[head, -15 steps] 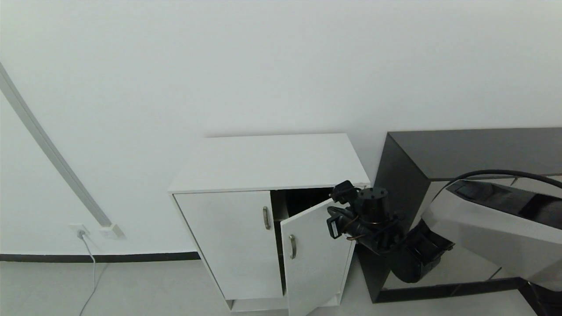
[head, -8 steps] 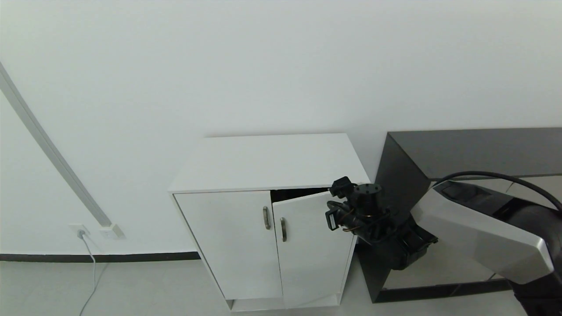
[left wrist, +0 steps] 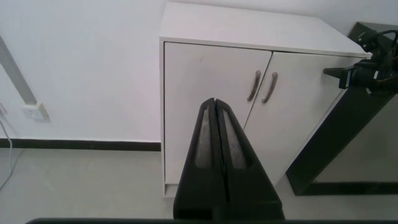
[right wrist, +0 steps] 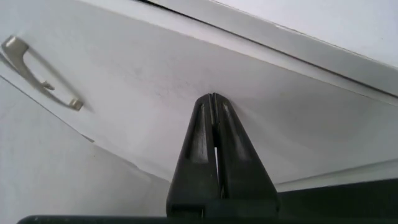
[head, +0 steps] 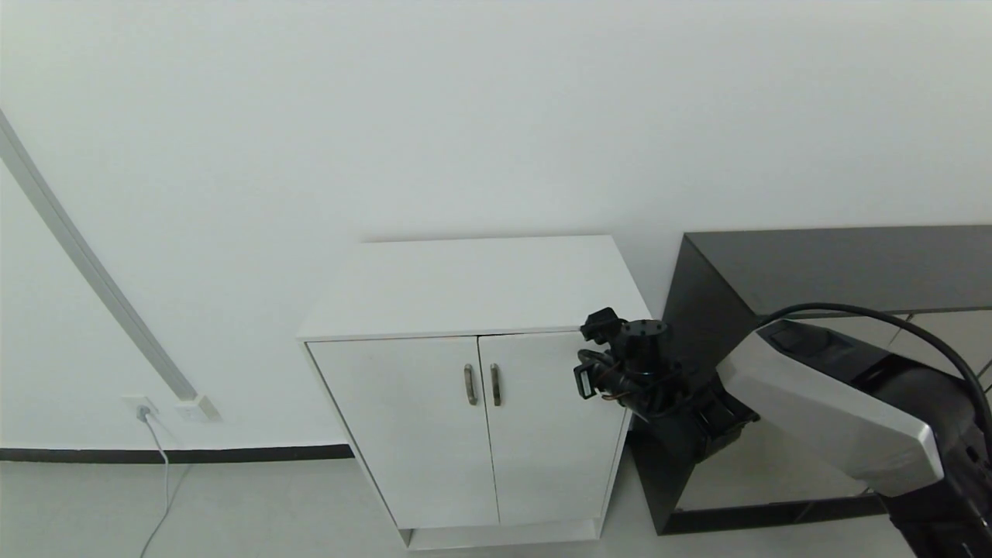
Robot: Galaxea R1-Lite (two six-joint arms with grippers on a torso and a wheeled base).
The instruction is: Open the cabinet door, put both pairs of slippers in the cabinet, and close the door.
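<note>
Change: the right door [head: 550, 434] of the cabinet [head: 473, 283] stood well ajar one second back and nearly shut half a second back. It now lies flush with the left door [head: 403, 426], handles [head: 469, 384] side by side at the centre seam.

The right gripper [right wrist: 213, 98] has followed the door in. Its fingers are closed together on nothing, tips against the right door's face, high up near its outer edge.

The left gripper [left wrist: 215, 102] hangs in front of the cabinet, apart from it, fingers pressed together and empty.

Cabinet contents are hidden behind both shut doors.

The cabinet stands against the wall. A dark unit [head: 775, 263] is just beside its right-door side, and a wall socket [head: 139, 407] is off its other side.
</note>
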